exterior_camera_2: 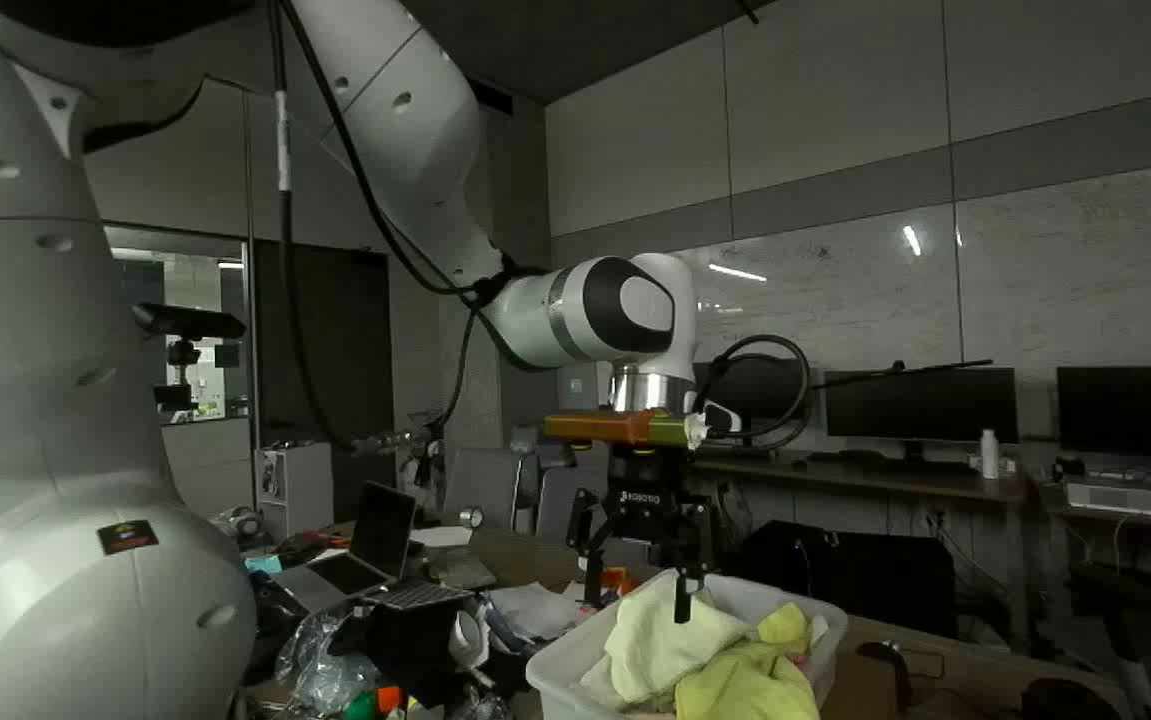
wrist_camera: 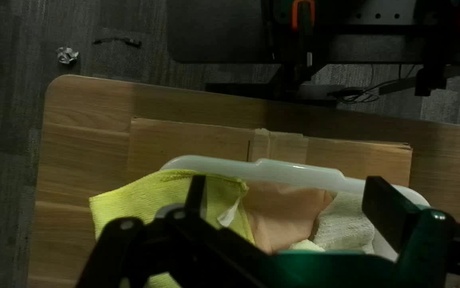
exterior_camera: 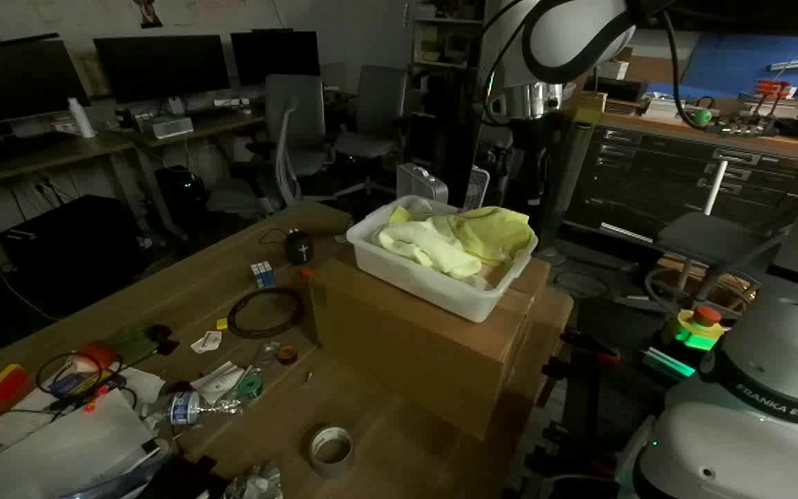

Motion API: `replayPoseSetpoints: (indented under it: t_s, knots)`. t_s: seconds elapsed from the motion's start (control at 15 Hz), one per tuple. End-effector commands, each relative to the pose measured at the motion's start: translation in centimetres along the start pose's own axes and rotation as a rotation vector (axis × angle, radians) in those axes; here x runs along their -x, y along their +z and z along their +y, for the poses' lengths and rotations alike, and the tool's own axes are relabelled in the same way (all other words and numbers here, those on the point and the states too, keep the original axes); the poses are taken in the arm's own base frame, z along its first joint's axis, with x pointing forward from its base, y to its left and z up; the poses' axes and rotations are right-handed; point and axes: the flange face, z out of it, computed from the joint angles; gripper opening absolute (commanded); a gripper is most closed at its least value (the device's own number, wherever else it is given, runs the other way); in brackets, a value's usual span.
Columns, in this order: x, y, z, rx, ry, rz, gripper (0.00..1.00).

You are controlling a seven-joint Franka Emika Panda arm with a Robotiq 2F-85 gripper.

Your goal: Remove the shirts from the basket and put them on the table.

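Wrist view shows textured yellow cloth [wrist_camera: 144, 198] overlapping the basket [wrist_camera: 301, 173]; end effector [wrist_camera: 287, 196] gapes wide.

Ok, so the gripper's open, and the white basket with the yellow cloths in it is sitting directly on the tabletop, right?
Not quite: the white basket isn't directly on the tabletop. An exterior view shows it resting on a cardboard box. The gripper is indeed open, and the yellow cloths are in the basket.
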Motion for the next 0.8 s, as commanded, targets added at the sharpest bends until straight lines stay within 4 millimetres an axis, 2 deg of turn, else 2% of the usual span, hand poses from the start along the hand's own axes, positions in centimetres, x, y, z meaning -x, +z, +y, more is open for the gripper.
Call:
replayPoseSetpoints:
  t_s: [0.0,0.4,0.53,0.73]
  knots:
    - [0.0,-0.2,0.0,0.001,0.001,0.002,1.00]
    - [-0.5,-0.8,0.1,0.021,-0.001,0.043,1.00]
    - [-1.4,-1.6,-0.3,0.059,0.007,0.121,1.00]
    - [-4.0,-3.2,-1.4,0.120,-0.019,0.286,1.00]
